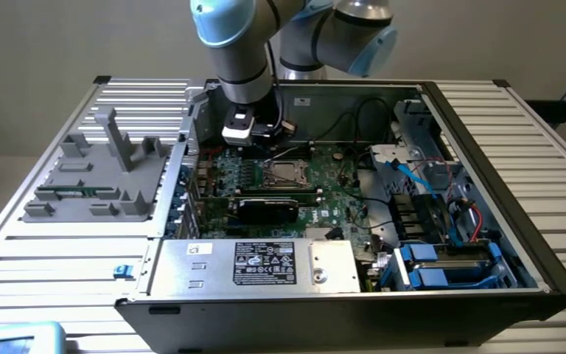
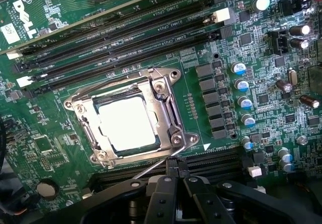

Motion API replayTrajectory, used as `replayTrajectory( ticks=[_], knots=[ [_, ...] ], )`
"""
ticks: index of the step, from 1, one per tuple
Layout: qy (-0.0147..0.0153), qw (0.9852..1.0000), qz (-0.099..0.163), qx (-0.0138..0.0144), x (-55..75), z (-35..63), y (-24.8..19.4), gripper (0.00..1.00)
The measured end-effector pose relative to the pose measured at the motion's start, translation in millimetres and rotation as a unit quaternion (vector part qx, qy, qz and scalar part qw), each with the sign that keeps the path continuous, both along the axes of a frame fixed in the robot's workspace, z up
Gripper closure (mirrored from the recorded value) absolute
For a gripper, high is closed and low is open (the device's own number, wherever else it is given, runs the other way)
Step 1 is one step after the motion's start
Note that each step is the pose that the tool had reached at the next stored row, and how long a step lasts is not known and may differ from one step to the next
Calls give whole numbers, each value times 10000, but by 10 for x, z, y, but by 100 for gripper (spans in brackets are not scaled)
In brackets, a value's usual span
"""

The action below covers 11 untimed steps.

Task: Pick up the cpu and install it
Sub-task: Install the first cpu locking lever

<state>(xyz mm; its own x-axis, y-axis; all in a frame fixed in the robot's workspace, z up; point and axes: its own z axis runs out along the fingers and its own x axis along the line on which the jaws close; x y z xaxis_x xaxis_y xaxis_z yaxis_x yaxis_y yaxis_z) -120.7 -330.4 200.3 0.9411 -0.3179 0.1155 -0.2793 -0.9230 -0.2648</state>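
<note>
Wrist view: gripper (image 2: 177,176), fingers together and empty, hovers beside the socket frame (image 2: 130,119) with the cpu (image 2: 127,119) seated; installation isn't finished, with a socket lever still unlatched.

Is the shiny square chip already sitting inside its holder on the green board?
In. The cpu lies flat inside the metal socket frame on the motherboard. The shut gripper sits beside the frame, holding nothing.

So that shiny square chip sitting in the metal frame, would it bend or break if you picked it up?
Probably stiff: the cpu shows a flat metal top that looks rigid. Likely light, being thin and small beside the socket frame around it. Its smooth, glaring face could be slippery, and the fine circuitry on the motherboard suggests it is delicate underneath.
</note>
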Motion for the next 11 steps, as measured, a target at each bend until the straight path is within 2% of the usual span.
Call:
replayTrajectory(
  ticks=[11],
  knots=[
    [1, 10000, 0, -1, 73, -13, 0, 89]
  ],
)
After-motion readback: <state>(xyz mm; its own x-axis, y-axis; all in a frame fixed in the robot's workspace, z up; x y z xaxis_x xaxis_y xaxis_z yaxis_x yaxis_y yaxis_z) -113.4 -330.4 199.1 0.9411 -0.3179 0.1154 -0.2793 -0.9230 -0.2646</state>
